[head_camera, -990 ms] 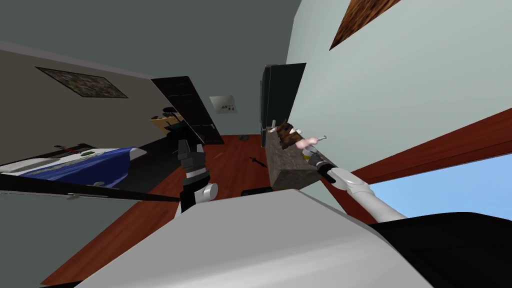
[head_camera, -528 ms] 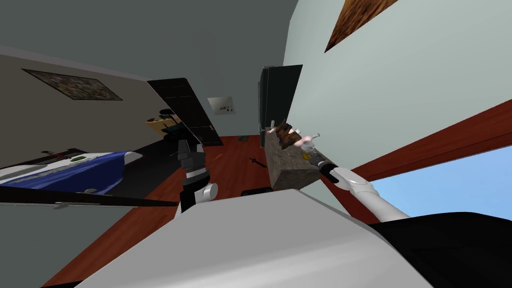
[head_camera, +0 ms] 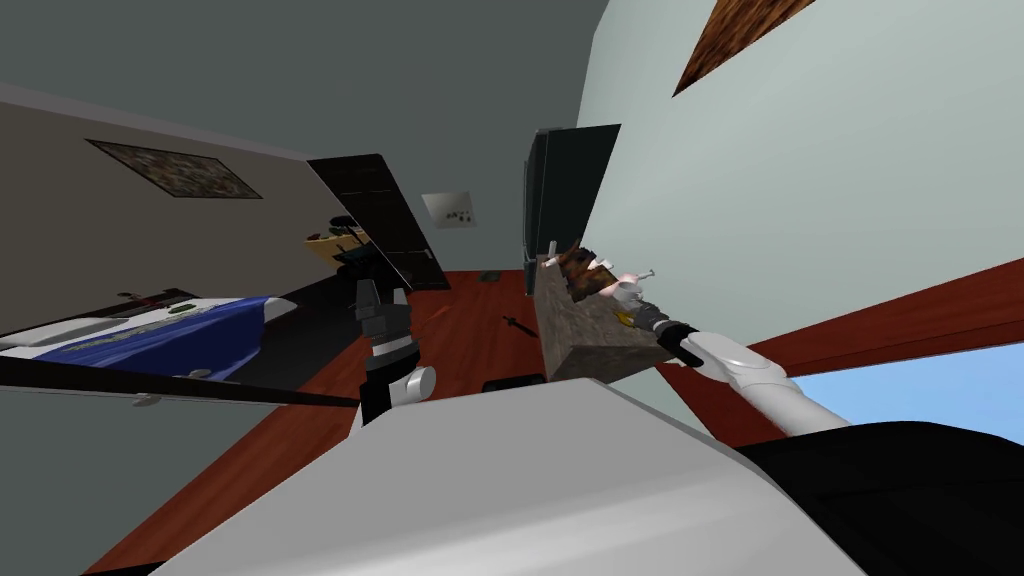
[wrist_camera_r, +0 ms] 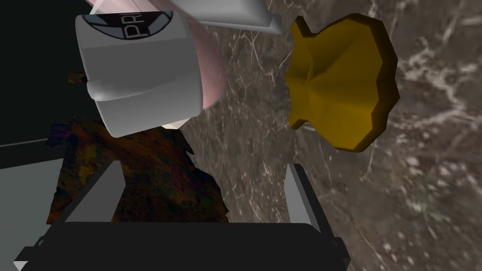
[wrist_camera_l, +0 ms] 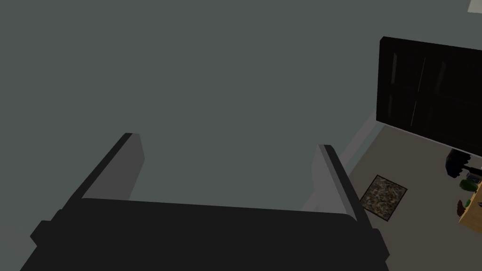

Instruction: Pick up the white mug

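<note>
The right gripper (wrist_camera_r: 207, 190) is hovering wide open over a brown veined stone counter top (wrist_camera_r: 423, 188). The white cylindrical mug (wrist_camera_r: 141, 80) is sitting just beyond its fingertips, untouched, near a mustard-yellow lumpy object (wrist_camera_r: 339, 80). The left gripper (wrist_camera_l: 230, 164) is also gaping open.

Looking along the left gripper (wrist_camera_l: 228, 141): dark body low, two light grey fingers (wrist_camera_l: 134, 157) standing wide apart against a flat, dull grey-green surface. Beyond one finger, a black panelled door (wrist_camera_l: 430, 94) with faint upright lines. Near it, a small patterned picture (wrist_camera_l: 383, 197) lying flat against a beige-grey surface. At the far edge, a corner of a light wooden table (wrist_camera_l: 473, 214) carrying a dark rounded object (wrist_camera_l: 456, 167) and something green (wrist_camera_l: 467, 185), too small to name.
</note>
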{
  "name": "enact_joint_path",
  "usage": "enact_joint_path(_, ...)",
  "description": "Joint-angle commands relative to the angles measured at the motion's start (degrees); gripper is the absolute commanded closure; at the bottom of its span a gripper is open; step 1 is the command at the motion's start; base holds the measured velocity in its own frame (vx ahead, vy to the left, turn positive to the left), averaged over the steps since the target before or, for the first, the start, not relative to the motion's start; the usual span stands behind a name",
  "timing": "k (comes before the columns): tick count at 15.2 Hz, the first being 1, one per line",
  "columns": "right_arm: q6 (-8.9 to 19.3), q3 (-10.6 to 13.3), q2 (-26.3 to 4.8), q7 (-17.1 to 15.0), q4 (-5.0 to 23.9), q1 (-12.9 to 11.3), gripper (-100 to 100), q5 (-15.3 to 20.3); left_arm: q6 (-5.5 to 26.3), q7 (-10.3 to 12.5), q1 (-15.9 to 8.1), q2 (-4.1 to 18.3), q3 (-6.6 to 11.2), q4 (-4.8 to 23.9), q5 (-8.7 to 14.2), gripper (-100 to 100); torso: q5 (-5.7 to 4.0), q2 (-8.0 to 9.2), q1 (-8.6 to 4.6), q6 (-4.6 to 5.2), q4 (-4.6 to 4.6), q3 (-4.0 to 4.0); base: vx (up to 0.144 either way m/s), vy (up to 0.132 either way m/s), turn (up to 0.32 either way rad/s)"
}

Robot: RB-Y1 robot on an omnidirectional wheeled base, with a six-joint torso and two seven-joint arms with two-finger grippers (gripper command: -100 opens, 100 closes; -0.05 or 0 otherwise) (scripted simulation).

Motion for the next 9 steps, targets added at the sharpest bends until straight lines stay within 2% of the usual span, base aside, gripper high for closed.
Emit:
enact_joint_path(1,-0.1,-0.4,-1.8,-0.4,0.5,0.8,-100,0.0,0.0,0.0,0.0,0.0,0.0,0.0,0.0,0,0.0,0.0,0.0,0.0,0.0,0.0,0.03,0.009,0.035)
enact_joint_path(5,-0.7,-1.1,-4.0,0.1,1.2,2.7,-100,0.2,0.0,0.0,0.0,0.0,0.0,0.0,0.0,0,-0.04,0.02,-0.15,0.0,0.0,0.01,0.028,-0.014,0.022)
enact_joint_path(6,-0.4,-0.8,-3.2,-0.2,1.0,1.9,-100,0.1,0.0,0.0,0.0,0.0,0.01,0.0,0.0,0,-0.05,0.01,-0.22,0.01,0.0,0.01,0.02,-0.028,0.004)
enact_joint_path(7,0.6,-0.5,-2.9,-0.3,2.5,1.1,-100,0.2,0.0,0.0,0.0,0.0,0.01,0.0,0.0,0,-0.07,0.03,-0.22,0.0,0.0,0.02,0.001,-0.034,0.171)
enact_joint_path(8,-0.1,-0.6,-3.2,-0.3,1.5,1.7,-100,0.1,0.0,0.0,0.0,0.0,0.0,0.0,0.0,0,-0.08,0.06,-0.25,-0.07,0.01,0.03,-0.003,-0.032,0.11)
enact_joint_path(9,0.2,-0.5,-3.2,-0.3,1.7,1.6,100,0.1,0.0,0.0,0.0,0.0,0.0,0.0,0.0,0,-0.08,0.09,-0.25,-0.02,0.02,0.05,0.001,-0.013,0.007)
